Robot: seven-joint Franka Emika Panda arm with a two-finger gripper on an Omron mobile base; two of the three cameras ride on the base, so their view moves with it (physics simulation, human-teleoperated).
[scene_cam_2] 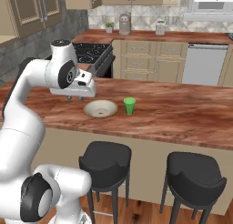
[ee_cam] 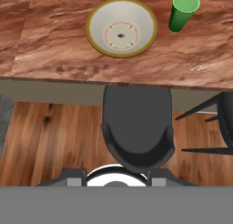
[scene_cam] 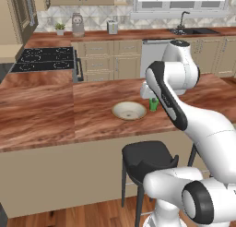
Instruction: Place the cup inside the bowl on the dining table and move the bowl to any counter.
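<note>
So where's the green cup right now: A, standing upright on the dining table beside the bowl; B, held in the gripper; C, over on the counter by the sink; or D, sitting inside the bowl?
A: the cup stands upright on the dining table just beside the bowl, apart from it; the hand view shows the same, with the bowl's inside holding nothing.
</note>
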